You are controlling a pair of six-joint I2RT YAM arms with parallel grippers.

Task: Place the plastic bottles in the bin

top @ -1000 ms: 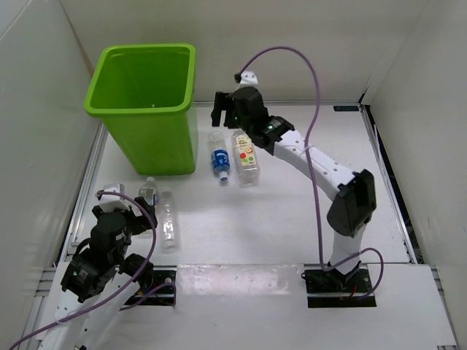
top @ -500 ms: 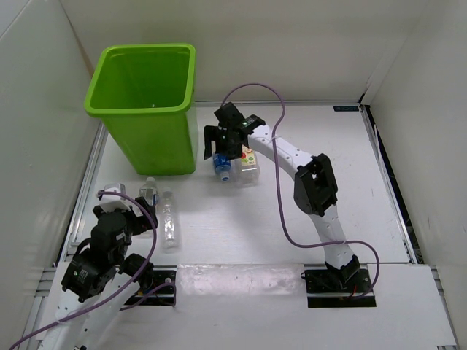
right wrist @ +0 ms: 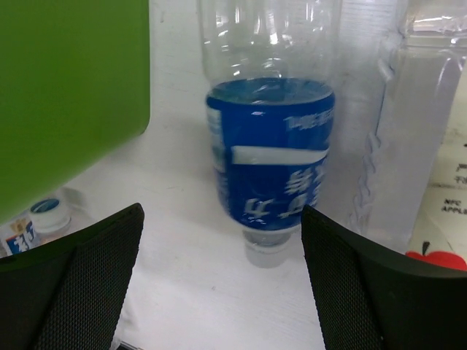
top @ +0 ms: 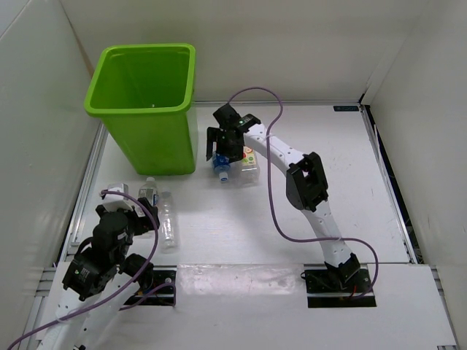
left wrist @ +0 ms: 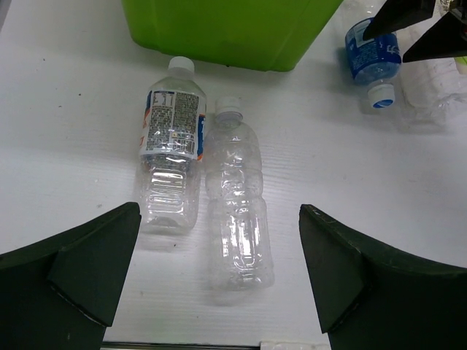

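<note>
White bench [top: 241, 226], beside the green bin [top: 149, 138]: a blue-labelled bottle [right wrist: 270, 157] lies between the right claw's [right wrist: 221, 211] parted fingers. Left claw [left wrist: 217, 211] gapes open.

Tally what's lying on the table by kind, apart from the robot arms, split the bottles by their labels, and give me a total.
Blue-label bottle: 1
Fruit-label bottle: 1
White printed-label bottle: 1
Unlabelled clear bottle: 1
Green bin: 1
Total: 5 things in view, 4 of them bottles.
</note>
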